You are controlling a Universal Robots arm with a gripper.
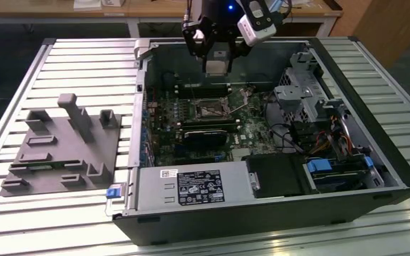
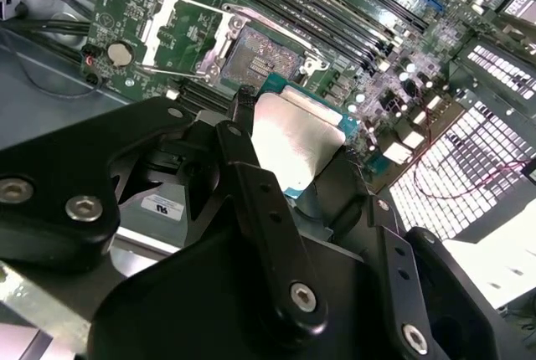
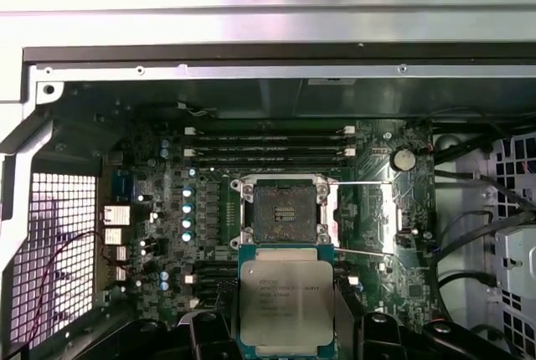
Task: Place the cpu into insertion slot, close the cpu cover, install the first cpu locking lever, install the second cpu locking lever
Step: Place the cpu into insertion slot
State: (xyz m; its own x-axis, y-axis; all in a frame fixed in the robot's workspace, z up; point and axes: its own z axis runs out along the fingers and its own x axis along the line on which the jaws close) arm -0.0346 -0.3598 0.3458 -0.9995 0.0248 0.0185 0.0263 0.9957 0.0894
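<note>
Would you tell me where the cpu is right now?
In both wrist views the cpu sits clamped in the end effector, held above the motherboard just short of the empty insertion slot.

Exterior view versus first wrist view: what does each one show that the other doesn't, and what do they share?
Exterior view: the whole open case lying on a slatted table, a grey fixture beside it on the exterior view's left, and the power supply. First wrist view: the cpu gripped in the tool, not yet in the slot, whose contact field lies bare. Both: the green board with the slot in it.
</note>
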